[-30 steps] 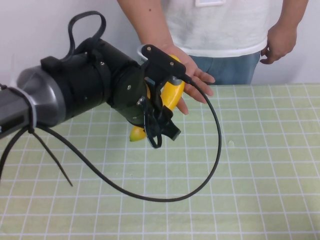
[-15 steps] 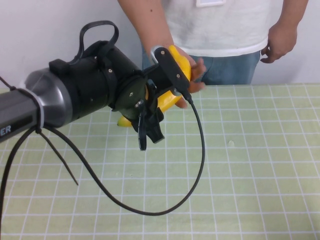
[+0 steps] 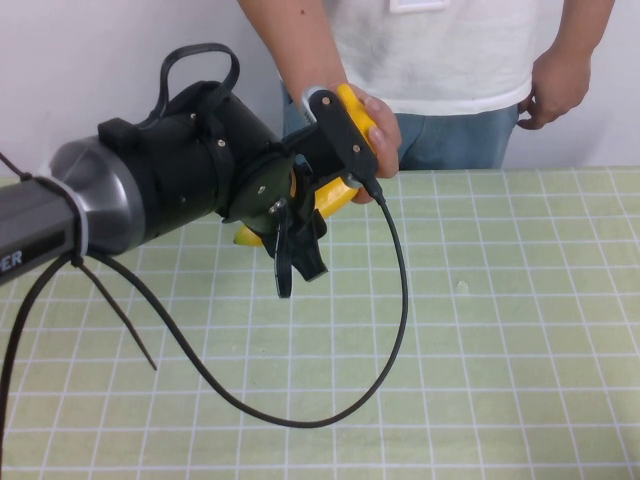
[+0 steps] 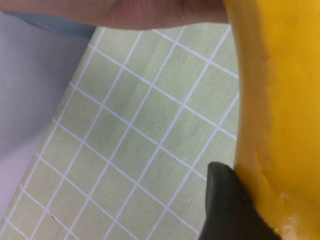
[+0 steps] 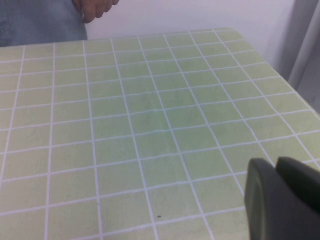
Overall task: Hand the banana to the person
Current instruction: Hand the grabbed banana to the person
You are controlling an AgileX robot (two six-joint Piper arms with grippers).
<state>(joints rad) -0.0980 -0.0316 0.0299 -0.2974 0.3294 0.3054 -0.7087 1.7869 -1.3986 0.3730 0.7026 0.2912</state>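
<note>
Gripping the banana [image 3: 333, 194], left fingers [image 3: 296, 236]; right fingers [image 5: 280, 200] indiscernible; person [image 3: 380, 132].

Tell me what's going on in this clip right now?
A handover is in progress. The left tool is raised above the table near its far edge, shut on the banana. The person standing behind the table has wrapped one hand around the banana's upper end, so both are holding it; the tool has not let go yet. The right tool is parked high over the mat, away from the action, with its fingers together.
</note>
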